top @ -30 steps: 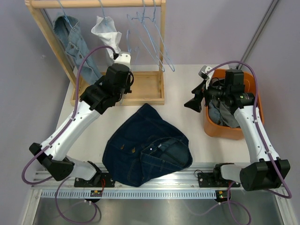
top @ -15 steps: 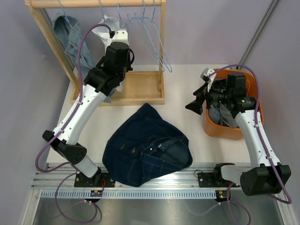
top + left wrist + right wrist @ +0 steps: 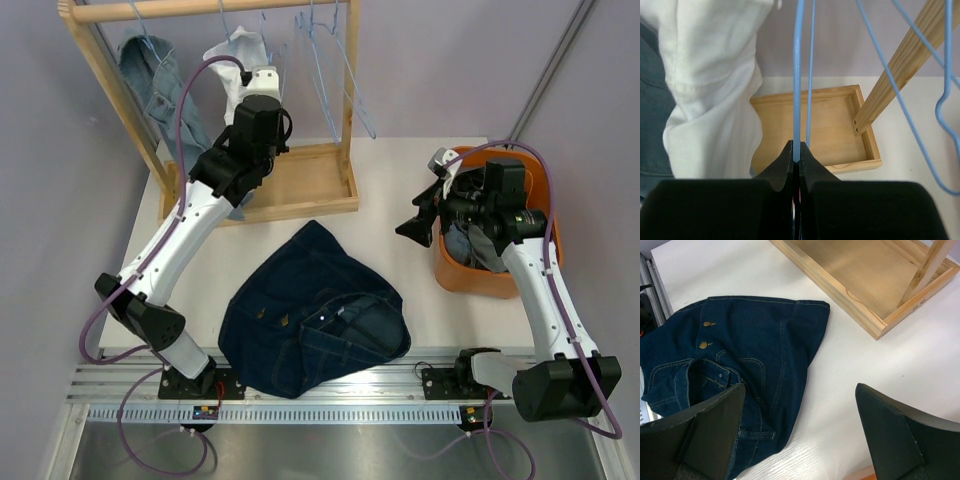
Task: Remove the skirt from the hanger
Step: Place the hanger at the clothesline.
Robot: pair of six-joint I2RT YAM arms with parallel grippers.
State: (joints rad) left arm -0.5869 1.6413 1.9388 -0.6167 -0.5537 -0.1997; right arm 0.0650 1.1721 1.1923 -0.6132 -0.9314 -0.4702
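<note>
Noted since earlier frame: wooden rack point(image 3: 346, 110) nudged rightward on tabletop point(image 3: 400, 170), hangers swung. Found left tool point(image 3: 796, 155) clamped together on wire of blue hanger point(image 3: 798, 75), just beside hanging white garment point(image 3: 715, 75). Found right tool point(image 3: 420, 220) spread wide, gripping nothing, hovering beside orange bin point(image 3: 545, 180). Located dark denim skirt point(image 3: 310, 310) off the rail, lying crumpled on tabletop between both arms.

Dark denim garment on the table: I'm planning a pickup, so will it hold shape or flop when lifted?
Probably floppy: the garment lies crumpled in folds, so it would likely drape from any pinched edge. Likely heavyish for cloth, given thick seams and buttons. Pushed, it would probably bunch rather than slide.
</note>
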